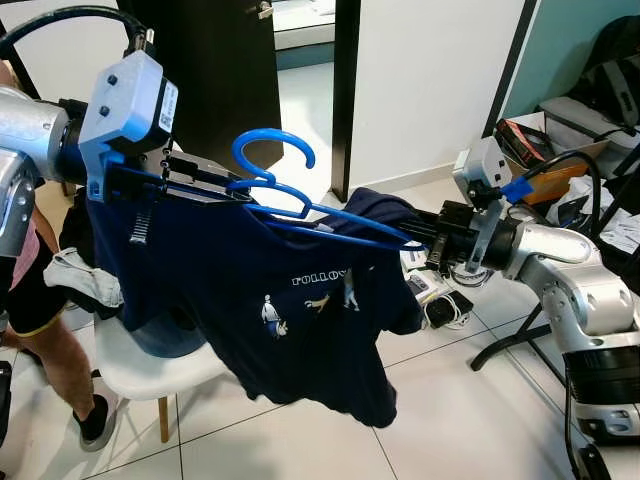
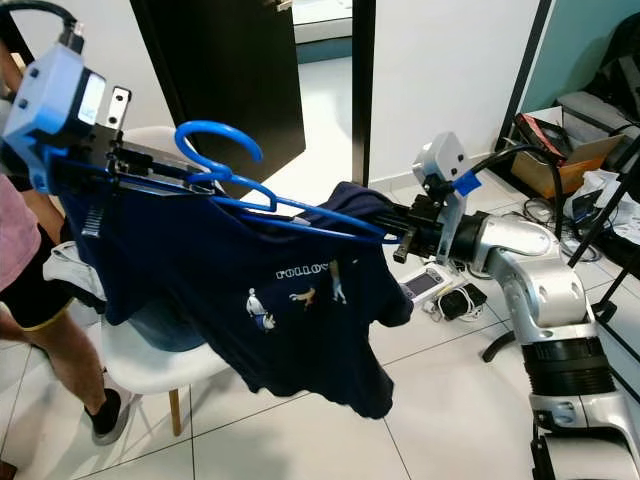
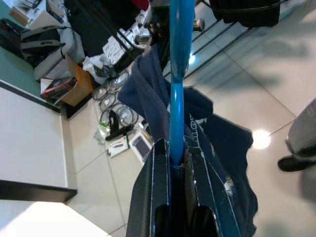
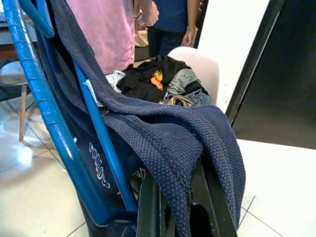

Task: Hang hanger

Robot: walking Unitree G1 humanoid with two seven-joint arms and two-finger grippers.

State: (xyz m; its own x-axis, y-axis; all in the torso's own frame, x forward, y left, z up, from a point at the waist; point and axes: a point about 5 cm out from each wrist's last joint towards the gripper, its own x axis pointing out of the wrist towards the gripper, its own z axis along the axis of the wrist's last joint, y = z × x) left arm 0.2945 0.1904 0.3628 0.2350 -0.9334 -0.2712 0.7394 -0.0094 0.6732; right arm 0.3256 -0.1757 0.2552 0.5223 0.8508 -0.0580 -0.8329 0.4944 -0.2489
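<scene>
The blue hanger (image 1: pixel 300 205) hung mid-air above the white chair (image 1: pixel 150 365), draped with a navy shirt (image 1: pixel 260 300). Left gripper (image 1: pixel 215 185) fingers clamped its neck; right gripper (image 1: pixel 425 240), at three o'clock, pinched only the shirt.

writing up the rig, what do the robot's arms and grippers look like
Both arms are silver metal with rounded joint housings. The left gripper and right gripper each have two long black fingers. A light blue-grey camera box sits on each wrist, fed by black cables; the right one carries a blue tag.
</scene>
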